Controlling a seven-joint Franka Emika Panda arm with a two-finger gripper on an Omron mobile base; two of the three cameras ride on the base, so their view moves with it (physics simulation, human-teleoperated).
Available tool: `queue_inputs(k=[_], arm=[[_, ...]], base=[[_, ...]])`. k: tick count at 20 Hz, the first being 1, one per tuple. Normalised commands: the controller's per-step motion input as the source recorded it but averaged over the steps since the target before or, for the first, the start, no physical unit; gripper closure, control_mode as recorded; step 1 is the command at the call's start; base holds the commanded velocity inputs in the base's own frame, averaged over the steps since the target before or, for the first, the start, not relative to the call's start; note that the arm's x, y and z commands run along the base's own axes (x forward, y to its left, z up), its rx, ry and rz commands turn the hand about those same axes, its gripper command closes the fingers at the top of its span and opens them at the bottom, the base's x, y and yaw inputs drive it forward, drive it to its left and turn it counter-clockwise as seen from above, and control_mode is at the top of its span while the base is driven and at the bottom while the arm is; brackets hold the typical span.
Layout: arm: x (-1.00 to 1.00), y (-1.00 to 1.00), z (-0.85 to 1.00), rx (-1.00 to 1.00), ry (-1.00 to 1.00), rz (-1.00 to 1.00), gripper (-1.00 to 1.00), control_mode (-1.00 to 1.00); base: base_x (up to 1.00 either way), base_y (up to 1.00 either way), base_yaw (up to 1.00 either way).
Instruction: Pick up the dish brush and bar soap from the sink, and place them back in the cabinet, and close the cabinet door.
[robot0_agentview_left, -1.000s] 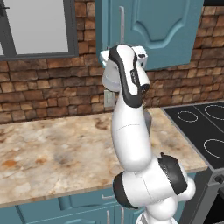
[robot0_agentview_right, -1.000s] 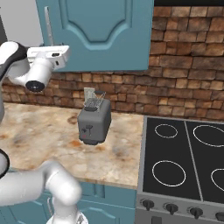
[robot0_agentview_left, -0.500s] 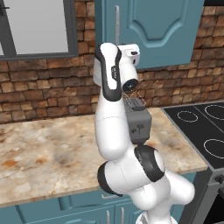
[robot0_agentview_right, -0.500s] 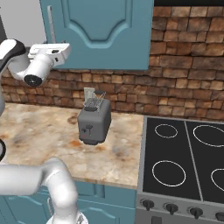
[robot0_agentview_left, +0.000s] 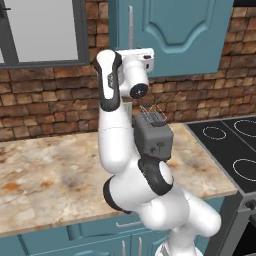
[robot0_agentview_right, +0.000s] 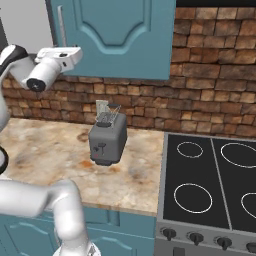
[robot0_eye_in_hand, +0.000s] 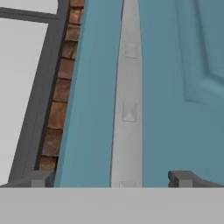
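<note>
The gripper (robot0_eye_in_hand: 112, 178) stands fully open and empty, its tips straddling the slim silver handle (robot0_eye_in_hand: 128, 100) of the cabinet door (robot0_eye_in_hand: 175, 87) straight ahead, with the window frame (robot0_eye_in_hand: 35, 100) and brick wall (robot0_eye_in_hand: 59, 96) off to its left. The door appears shut against the cabinet (robot0_agentview_right: 115, 35). This suggests the closing step is finished or nearly so; the stored items cannot be confirmed.
</note>
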Motion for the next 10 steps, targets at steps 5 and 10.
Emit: queue_inputs(k=[5, 10], arm=[[0.26, 0.0, 0.03, 0.0, 0.08, 0.0, -1.0, -1.0], [0.24, 0.0, 0.0, 0.0, 0.09, 0.0, -1.0, -1.0]], base=[[0.0, 0.0, 0.0], [0.0, 0.0, 0.0]])
